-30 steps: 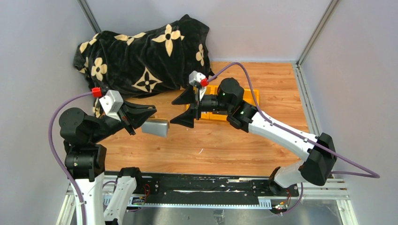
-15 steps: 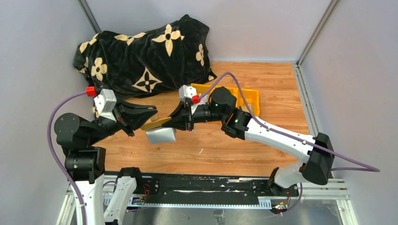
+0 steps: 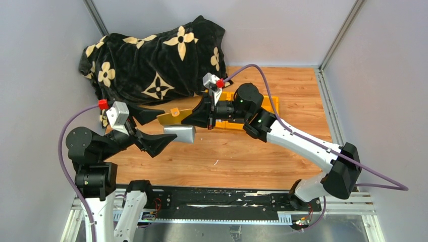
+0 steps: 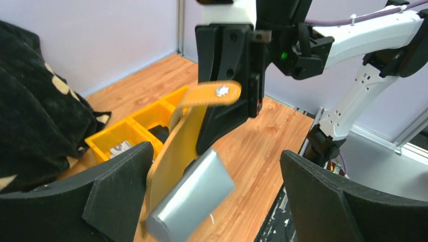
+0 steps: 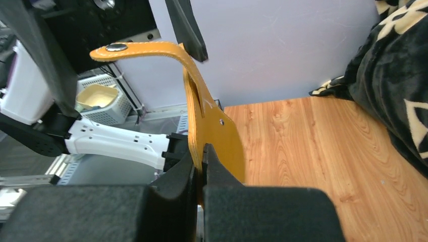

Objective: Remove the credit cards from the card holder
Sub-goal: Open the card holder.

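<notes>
The card holder [image 3: 174,117] hangs in the air over the table, a mustard flap with a snap strap. Its grey body [image 3: 180,134] dangles below the flap. My right gripper [image 3: 196,118] is shut on the edge of the mustard flap [image 5: 214,131], with the jaws pinched tight [image 5: 202,156]. My left gripper [image 3: 168,124] stands wide open, one finger on each side of the holder [image 4: 181,141] and touching nothing [image 4: 216,166]. The grey body [image 4: 194,199] tilts between the left fingers. The credit cards are hidden.
A yellow compartment bin [image 3: 270,106] sits behind the right wrist. It holds a pale flat piece and a dark item [image 4: 161,133]. A black flowered blanket [image 3: 151,55] fills the back left. Grey walls enclose the wooden table [image 3: 242,156].
My left gripper has opened and let go of the holder. My right gripper has closed on the mustard flap and drawn it back a little.
</notes>
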`<state>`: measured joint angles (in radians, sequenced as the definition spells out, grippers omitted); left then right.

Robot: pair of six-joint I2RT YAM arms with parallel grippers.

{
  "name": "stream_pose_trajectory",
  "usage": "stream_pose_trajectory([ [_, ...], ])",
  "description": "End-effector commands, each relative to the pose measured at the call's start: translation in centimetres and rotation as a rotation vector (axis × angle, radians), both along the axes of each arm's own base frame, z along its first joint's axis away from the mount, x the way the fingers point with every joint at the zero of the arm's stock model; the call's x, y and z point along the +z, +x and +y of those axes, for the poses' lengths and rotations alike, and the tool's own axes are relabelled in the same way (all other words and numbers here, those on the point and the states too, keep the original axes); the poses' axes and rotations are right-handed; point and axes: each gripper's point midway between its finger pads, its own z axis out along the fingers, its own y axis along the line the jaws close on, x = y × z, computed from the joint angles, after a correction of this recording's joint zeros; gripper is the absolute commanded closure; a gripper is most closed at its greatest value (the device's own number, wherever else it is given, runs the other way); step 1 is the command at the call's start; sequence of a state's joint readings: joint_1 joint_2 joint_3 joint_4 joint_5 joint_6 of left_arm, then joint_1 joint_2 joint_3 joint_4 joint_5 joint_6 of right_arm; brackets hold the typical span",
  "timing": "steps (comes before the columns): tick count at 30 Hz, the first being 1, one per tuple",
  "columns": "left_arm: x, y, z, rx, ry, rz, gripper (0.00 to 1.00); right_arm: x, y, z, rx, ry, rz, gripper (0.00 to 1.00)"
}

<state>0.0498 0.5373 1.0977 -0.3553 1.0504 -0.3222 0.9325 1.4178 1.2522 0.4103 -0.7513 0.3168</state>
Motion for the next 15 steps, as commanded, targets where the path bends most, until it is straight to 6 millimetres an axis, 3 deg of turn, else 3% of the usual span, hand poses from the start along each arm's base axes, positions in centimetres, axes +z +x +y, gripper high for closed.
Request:
stream_pose_trajectory([
  [1,-1.8,-0.2,-0.1,-0.019,0.01,0.055,0.04,4.7,-2.6,-1.7,0.127,0.126,0.016,1.0],
  [10,-1.9,0.7,0.1,0.001,0.008,0.047,0.37,5.6,-3.5,-1.5,0.215,0.156,0.099,1.0],
  [15,-1.0,0.6,-0.1,-0.003,-0.028,0.036,0.64,5.3,-3.9,-1.3,0.255,0.133,0.121,1.0],
])
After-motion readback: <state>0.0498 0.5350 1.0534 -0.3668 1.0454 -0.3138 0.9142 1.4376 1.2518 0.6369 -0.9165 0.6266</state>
